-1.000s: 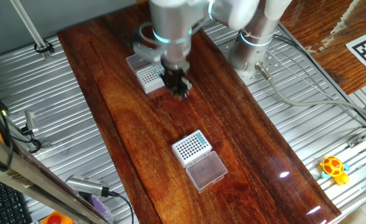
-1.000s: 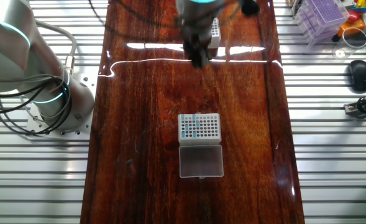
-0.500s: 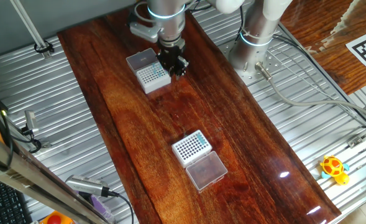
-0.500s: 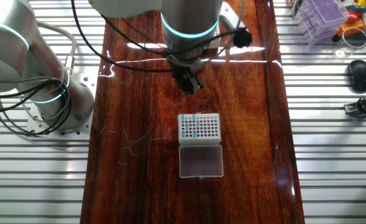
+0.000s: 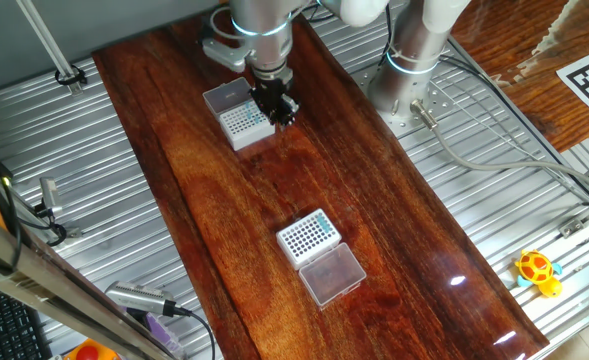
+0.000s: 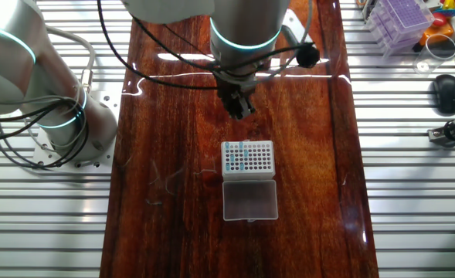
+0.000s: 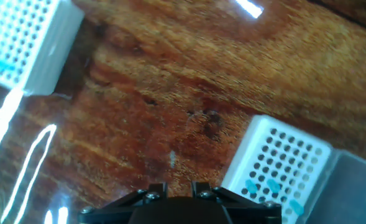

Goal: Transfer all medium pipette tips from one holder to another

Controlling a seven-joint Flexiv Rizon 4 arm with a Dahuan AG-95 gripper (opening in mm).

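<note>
The fine-dot holder (image 5: pixel 244 124) with its frosted lid (image 5: pixel 223 98) lies at the far end of the board; my arm hides it in the other fixed view. The bold-hole rack (image 5: pixel 307 236) (image 6: pixel 248 157) holds several teal pipette tips (image 6: pixel 245 154), and its clear lid (image 6: pixel 249 201) lies beside it. My gripper (image 5: pixel 276 112) (image 6: pixel 239 108) (image 7: pixel 179 186) hangs above the wood between the racks, nearer the fine-dot holder. Its jaws stand close together, and a thin pale sliver (image 7: pixel 172 158), seemingly a tip, shows just beyond them. The hand view shows a rack (image 7: pixel 276 165) at lower right and another rack (image 7: pixel 21 34) at upper left.
The robot base (image 5: pixel 411 70) (image 6: pixel 61 123) stands beside the board on ribbed metal. A purple tip box (image 6: pixel 401 19) and a mouse (image 6: pixel 446 91) sit off the board's far right. A yellow toy (image 5: pixel 537 270) and a pen-like tool (image 5: pixel 139 298) lie off its near edges.
The gripper has shifted a little toward the fine-dot holder. The racks and lids have not moved.
</note>
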